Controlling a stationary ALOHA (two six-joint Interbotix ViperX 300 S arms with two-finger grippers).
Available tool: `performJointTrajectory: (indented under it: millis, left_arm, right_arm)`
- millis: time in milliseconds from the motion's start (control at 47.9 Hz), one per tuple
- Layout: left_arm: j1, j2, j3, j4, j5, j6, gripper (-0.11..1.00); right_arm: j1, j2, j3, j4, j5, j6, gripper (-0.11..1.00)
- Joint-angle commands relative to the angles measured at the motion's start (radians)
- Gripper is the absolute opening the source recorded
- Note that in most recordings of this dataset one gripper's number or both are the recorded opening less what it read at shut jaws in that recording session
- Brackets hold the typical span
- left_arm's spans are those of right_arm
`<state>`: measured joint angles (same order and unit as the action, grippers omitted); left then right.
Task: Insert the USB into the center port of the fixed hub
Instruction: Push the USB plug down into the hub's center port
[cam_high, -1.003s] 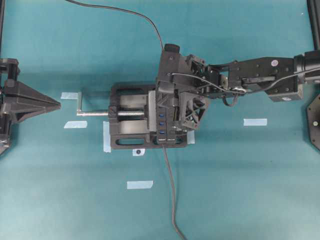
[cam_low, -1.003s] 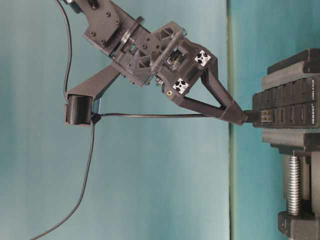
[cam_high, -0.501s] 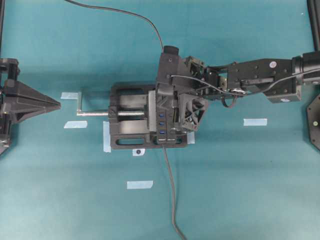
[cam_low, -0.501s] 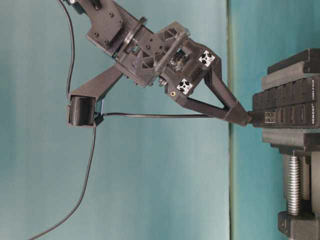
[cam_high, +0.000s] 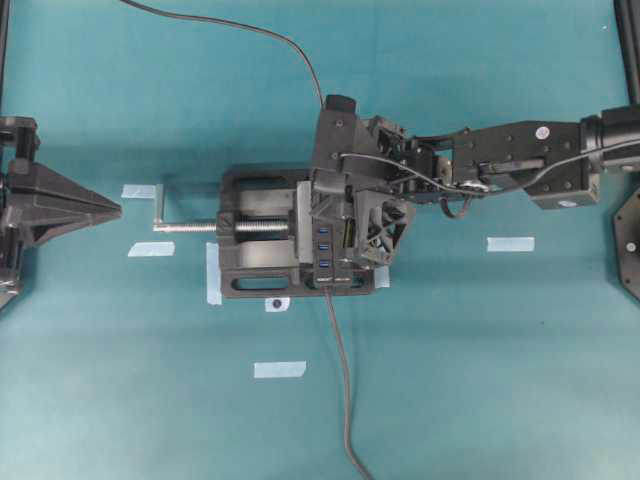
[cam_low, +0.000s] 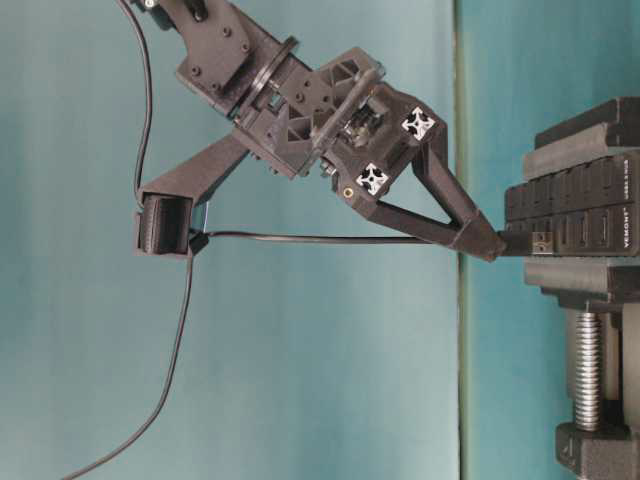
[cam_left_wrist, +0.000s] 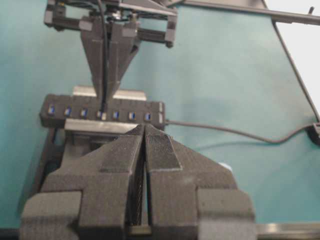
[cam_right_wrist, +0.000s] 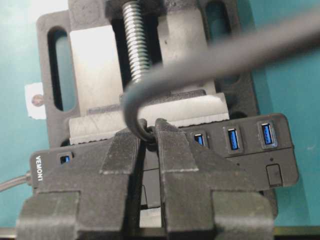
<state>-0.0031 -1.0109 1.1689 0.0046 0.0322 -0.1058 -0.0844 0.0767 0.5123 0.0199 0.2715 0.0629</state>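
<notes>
Teal matte bench under a black vise (cam_high: 262, 260) clamping the hub (cam_low: 585, 217), a ridged black bar with blue slots. Right fingers (cam_low: 484, 243) stay clamped on the USB (cam_low: 528, 241), whose metal tip is still outside the centre slot, so it is still being lined up. Left fingers (cam_left_wrist: 145, 145) rest together, well away.

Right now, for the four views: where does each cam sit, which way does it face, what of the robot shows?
Overhead: above, looking straight down; vise, hub, both arms.
Table-level: low, side-on, image turned sideways; right gripper putting the USB into the hub.
Left wrist: behind the shut left gripper, facing the hub's port row and the right gripper opposite.
Right wrist: behind the right gripper's fingers, looking down onto hub and vise.
All share the hub.
</notes>
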Motion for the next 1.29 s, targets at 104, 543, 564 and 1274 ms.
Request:
performJointTrajectory:
  millis: [104,543,564,1274]
  left_arm:
    - [-0.002,0.005,-0.015,0.002,-0.006,-0.002,0.0]
    - [-0.002,0.003,-0.014,0.002,-0.009,-0.002,0.0]
    - [-0.002,0.003,-0.014,0.002,-0.006,-0.002,0.0]
    - [-0.002,0.002,-0.012,0.0,-0.009,-0.002,0.0]
  right_arm:
    - [-0.003,-0.014,-0.012,-0.008,0.038,0.008,0.07]
    - [-0.018,-0.014,-0.015,-0.023,0.067,0.005,0.06]
    - [-0.02,-0.014,-0.015,-0.025,0.069,0.005,0.06]
    - [-0.021,-0.018,-0.052,-0.032,0.14,-0.005,0.06]
